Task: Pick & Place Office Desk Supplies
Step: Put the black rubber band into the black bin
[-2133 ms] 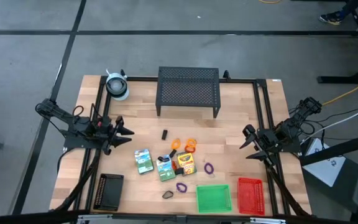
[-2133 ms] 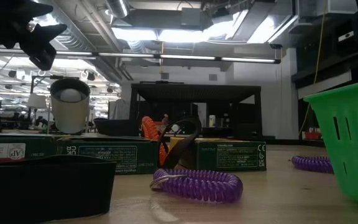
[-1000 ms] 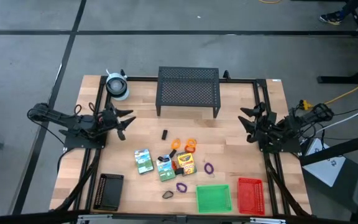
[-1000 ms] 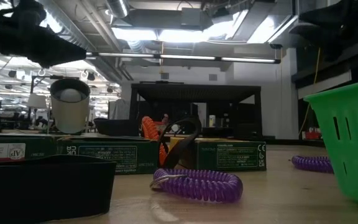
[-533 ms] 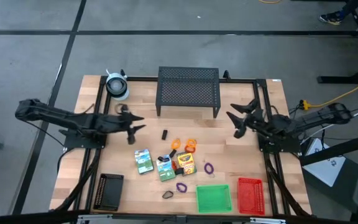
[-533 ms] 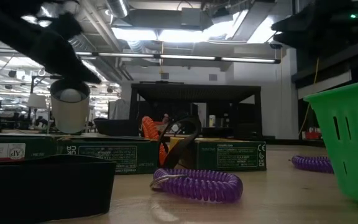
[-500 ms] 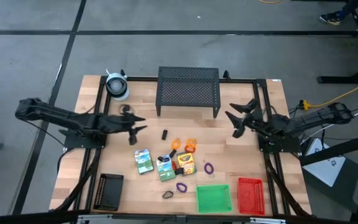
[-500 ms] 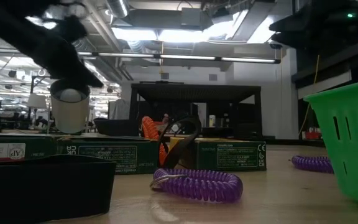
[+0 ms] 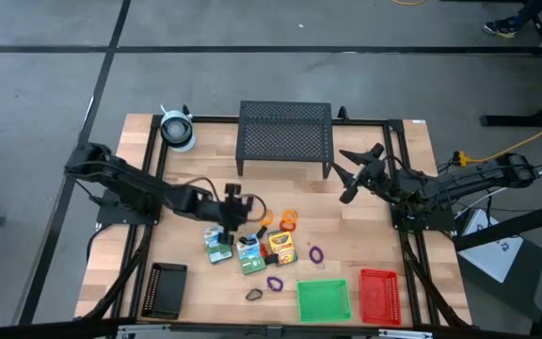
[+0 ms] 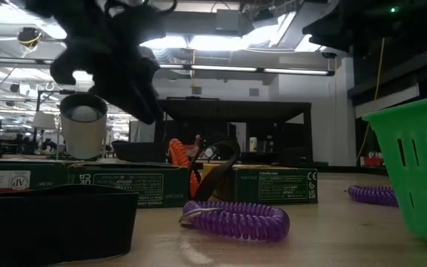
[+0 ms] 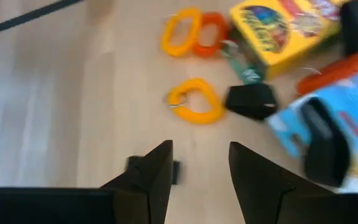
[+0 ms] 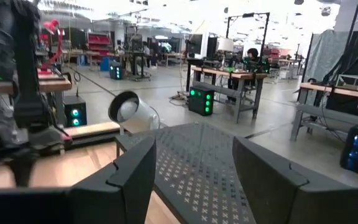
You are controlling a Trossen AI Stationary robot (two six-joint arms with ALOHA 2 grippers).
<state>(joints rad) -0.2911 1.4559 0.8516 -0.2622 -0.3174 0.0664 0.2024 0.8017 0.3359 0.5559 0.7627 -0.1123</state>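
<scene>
Jaws on the left gripper (image 9: 236,209) stand parted with nothing between them; its fingers (image 11: 148,177) hang over bare wood just short of an orange loop (image 11: 195,100) and a small black bit (image 11: 252,101). Seen from above, that gripper sits over the table's middle, close to the cluster of supplies. The right gripper (image 9: 354,176) is also apart and empty, held above the wood near the mesh stand (image 9: 286,136); its wrist camera looks across the stand's top toward the lamp.

Supplies lie grouped near the centre: two card boxes (image 9: 217,243), the crayon box (image 9: 281,248), orange loops (image 9: 289,220) and purple loops (image 9: 316,254). A further purple loop (image 10: 235,219) lies closest to the low camera. Along the near edge sit the black tray (image 9: 167,289), green tray (image 9: 324,300) and red tray (image 9: 379,295). One small dark thing beside the gripper is probably another black bit, though it is partly hidden.

The table (image 9: 365,231) is pale wood with a black frame. Beyond it is a large workshop with benches, lit equipment and ceiling lights.
</scene>
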